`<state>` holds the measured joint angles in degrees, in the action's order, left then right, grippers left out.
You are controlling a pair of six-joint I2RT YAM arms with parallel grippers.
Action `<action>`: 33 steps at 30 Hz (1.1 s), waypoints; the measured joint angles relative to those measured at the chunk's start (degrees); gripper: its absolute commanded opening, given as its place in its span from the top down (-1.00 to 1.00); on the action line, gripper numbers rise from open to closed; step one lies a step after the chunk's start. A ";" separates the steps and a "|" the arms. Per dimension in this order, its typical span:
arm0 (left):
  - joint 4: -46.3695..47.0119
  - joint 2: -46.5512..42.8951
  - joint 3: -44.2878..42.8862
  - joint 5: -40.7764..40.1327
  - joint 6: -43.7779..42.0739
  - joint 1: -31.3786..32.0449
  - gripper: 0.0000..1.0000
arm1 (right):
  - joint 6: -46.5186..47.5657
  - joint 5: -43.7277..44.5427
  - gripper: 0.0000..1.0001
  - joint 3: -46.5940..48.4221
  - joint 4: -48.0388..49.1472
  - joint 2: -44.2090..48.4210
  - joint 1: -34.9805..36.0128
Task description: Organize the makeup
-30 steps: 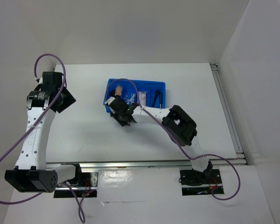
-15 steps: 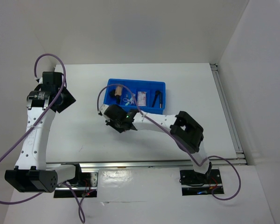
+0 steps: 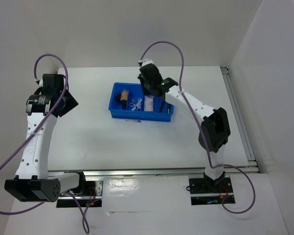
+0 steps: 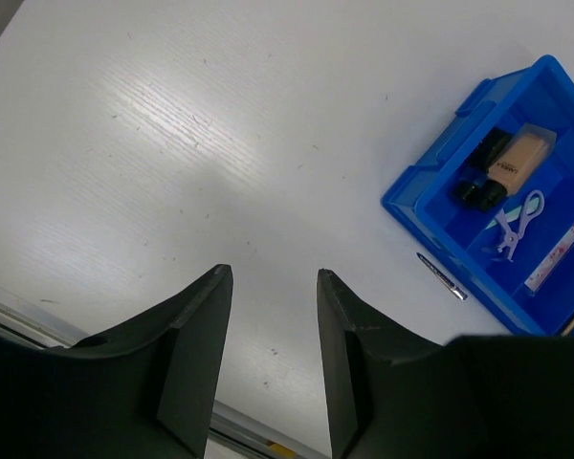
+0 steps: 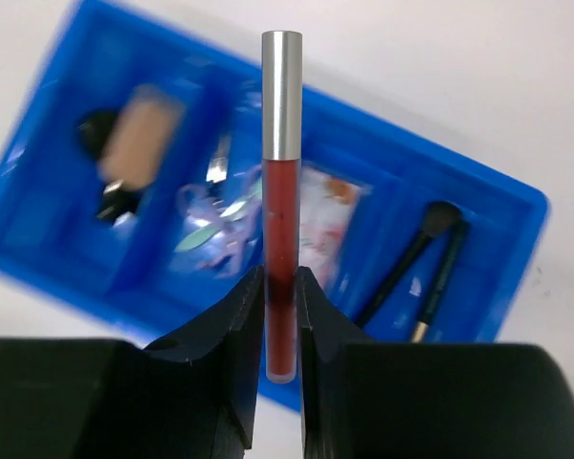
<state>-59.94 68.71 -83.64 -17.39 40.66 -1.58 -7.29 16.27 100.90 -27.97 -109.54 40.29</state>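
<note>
Holding a red tube (image 5: 280, 191) w/ silver cap, the right gripper (image 5: 279, 287) is pinched narrow on its lower end, cap pointing away, above the blue tray (image 5: 364, 129). Step in hand, as I read it: drop the tube into a compartment. To do it well: pick the slot first. The end one w/ the brushes (image 5: 416, 253) looks the fit for long slim items, vs. the slots w/ the tan stub (image 5: 134, 139), lilac piece (image 5: 210, 225) and packet (image 5: 320, 215). Turn the wrist so the tube runs along the slot, not across a divider, go low btwn the walls, then let go; a high release may bounce it out or leave it propped on a wall. Right wrist view gives the grip and tray contents sharply, but not height over the tray. Top view shows the gripper (image 3: 149, 83) at the tray's far side, tube itself too small to make out. Left wrist view and top view both show a slim pencil (image 4: 442, 275) lying on the tabletop (image 4: 172, 143) just beside the tray's outer wall, so more sorting is left. Left gripper (image 4: 273, 275) is part open, holding nothing, hanging over bare tabletop well apart from the tray.
</note>
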 measured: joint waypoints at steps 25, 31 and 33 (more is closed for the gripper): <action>0.00 0.00 0.00 0.09 -0.07 0.00 -0.08 | -10.19 4.20 -0.26 -1.40 -8.24 -6.80 -9.53; 0.13 0.00 0.02 0.09 -0.09 0.00 -0.08 | 4.52 2.75 -0.13 -15.13 2.36 1.07 8.09; 0.13 0.00 0.07 0.09 -0.09 0.00 -0.08 | 7.17 0.39 -0.13 -15.19 3.37 0.94 13.51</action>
<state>-59.81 68.71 -83.57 -17.30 40.58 -1.58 -0.12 16.67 85.71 -24.60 -108.60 53.80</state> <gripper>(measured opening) 0.538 0.568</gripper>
